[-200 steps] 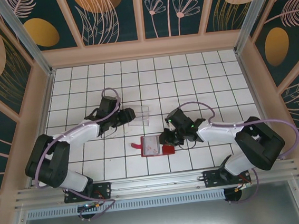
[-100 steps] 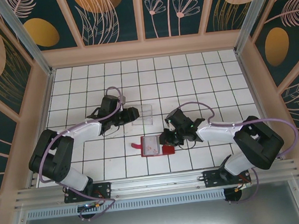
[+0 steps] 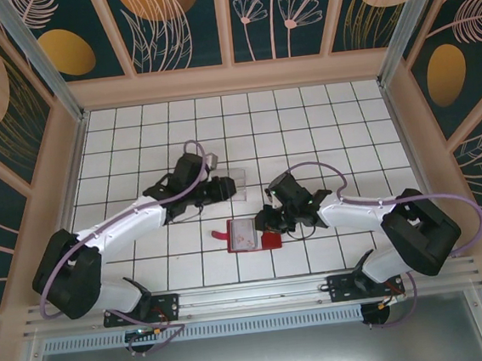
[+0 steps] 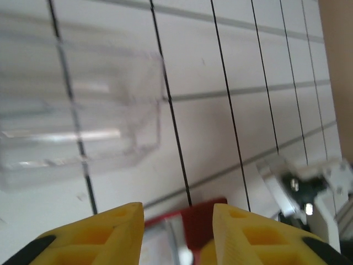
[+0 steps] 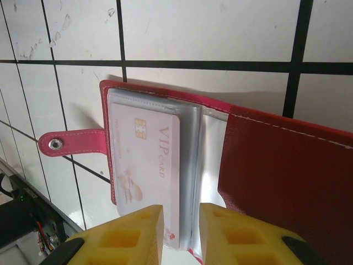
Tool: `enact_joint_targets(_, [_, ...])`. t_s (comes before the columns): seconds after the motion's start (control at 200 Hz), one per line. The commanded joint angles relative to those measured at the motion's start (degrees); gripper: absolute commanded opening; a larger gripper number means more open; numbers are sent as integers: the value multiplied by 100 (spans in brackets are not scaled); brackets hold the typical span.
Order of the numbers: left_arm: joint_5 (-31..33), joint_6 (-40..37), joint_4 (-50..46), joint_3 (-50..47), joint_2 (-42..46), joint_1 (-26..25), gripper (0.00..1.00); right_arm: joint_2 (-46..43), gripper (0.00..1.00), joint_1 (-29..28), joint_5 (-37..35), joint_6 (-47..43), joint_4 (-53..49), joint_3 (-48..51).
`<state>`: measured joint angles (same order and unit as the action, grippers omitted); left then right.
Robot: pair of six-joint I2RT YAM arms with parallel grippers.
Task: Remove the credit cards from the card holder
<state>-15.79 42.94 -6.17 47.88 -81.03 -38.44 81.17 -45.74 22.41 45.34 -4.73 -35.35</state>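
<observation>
Our left claw (image 4: 176, 214) gapes empty, box (image 4: 77, 110) ahead; our right claw (image 5: 181, 214) straddles one edge of the card (image 5: 144, 160), grip we cannot tell.

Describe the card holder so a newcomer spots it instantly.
On the white tiled table, look front and centre. The small red folding wallet lies open there, a whitish VIP card showing inside. Unlike the clear plastic box farther back, it is red with a snap tab.
</observation>
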Motion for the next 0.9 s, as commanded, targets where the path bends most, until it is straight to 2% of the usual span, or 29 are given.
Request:
enact_joint_targets(0.0, [190,438,-425,-303,-2,-329,35,-58,25,15,170,33,276,-49])
enact_joint_targets(0.145, [205,605,-347,-482,-156,-689,33,-1,25,38,285,42,476,64])
enact_joint_targets(0.395, [182,611,-248,-638,-557,-939,31,208,25,41,430,101,811,235])
enact_joint_targets(0.58, [470,522,-534,-721,-659,-969,30,341,24,38,490,109,983,323])
enact_joint_targets(0.896, [415,506,-438,-875,-788,-977,26,552,23,30,561,87,1149,361])
